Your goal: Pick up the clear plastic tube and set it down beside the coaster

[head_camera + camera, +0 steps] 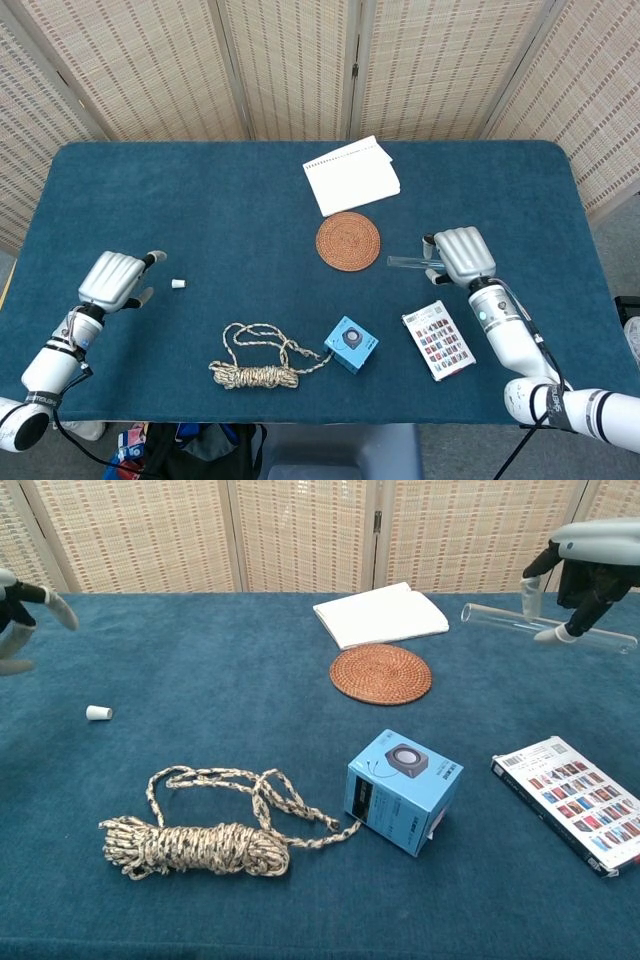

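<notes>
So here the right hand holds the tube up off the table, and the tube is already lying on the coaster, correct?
Not quite. The right hand does hold the tube off the table, but the tube is not on the coaster. The chest view shows it raised in the air, to the right of the coaster and clear of it.

On the table [200, 190] the coaster [348, 241] lay near the middle, and the notepad [351, 175] lay just behind it. My right hand [463, 255] was to the right of the coaster and held the tube [545, 628] above the table. The booklet [437, 340] lay in front of this hand. The box [351, 344] stood in front of the coaster, with the rope [258, 360] on its left. The small cap [178, 284] lay far left, just beside my left hand [116, 280].
</notes>
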{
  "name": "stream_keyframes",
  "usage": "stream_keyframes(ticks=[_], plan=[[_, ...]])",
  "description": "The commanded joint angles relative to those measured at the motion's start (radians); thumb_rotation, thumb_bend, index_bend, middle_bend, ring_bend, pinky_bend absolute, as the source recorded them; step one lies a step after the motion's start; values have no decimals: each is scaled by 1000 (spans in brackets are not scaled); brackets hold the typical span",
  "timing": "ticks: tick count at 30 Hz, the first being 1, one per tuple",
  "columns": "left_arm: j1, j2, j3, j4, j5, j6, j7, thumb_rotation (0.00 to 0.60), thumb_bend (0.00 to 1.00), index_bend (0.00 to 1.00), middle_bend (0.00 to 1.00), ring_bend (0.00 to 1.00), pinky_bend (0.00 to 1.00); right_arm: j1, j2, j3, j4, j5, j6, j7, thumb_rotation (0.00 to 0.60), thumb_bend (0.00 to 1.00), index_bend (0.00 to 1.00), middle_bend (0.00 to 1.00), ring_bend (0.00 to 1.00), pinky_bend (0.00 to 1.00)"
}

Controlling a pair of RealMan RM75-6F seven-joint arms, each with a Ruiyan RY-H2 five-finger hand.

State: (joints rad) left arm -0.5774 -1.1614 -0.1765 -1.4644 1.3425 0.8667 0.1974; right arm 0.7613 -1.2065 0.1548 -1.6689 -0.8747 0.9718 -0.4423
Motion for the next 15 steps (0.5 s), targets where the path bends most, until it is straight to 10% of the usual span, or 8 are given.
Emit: stream_keyframes(ticks=[1, 6, 15], plan=[[-40, 12, 36, 23, -32, -93, -15, 563, 327, 272, 802, 840, 962, 0, 0, -1, 0, 0, -2, -1, 600, 962, 724, 1000, 1000, 1000], [-77, 29, 65, 28, -105, -225, -35, 203, 373, 199, 883, 925, 1000, -2, -4, -3, 2, -3, -3, 3, 600, 962, 724, 1000, 1000, 1000], [-129, 22, 110, 47, -215, -334, -11, 74, 452, 146, 920, 963, 1000, -8, -10, -6, 11, -6, -5, 14, 600, 962, 724, 1000, 1000, 1000]])
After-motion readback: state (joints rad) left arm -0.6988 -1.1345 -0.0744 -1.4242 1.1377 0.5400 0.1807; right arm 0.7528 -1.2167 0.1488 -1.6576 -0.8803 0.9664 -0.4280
